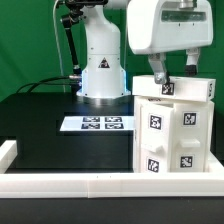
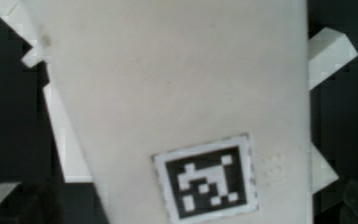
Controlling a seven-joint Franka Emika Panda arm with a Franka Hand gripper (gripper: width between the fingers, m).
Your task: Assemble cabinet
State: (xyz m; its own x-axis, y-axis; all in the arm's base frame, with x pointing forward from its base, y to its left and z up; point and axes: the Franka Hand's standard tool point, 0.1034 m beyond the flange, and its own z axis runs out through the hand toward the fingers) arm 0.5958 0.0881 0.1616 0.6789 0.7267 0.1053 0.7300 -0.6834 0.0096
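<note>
On the worktop (image 1: 40, 120), the cabinet (image 1: 172, 135) stands at the exterior view's right, just behind the front border rail (image 1: 110, 184) that runs along the near edge. The pincer (image 1: 175, 72) sits directly above the cabinet, at its top panel (image 1: 178, 90), which lies across the upright body below. The marker board (image 1: 96, 124) lies flat on the worktop to the exterior view's left of the cabinet, apart from it, and in front of the arm's base (image 1: 102, 78), which stands behind it toward the back. A short rail (image 1: 8, 152) sits at the exterior view's left edge, meeting the front rail. In the wrist view, a tagged panel (image 2: 176, 100) lies close under the camera.
</note>
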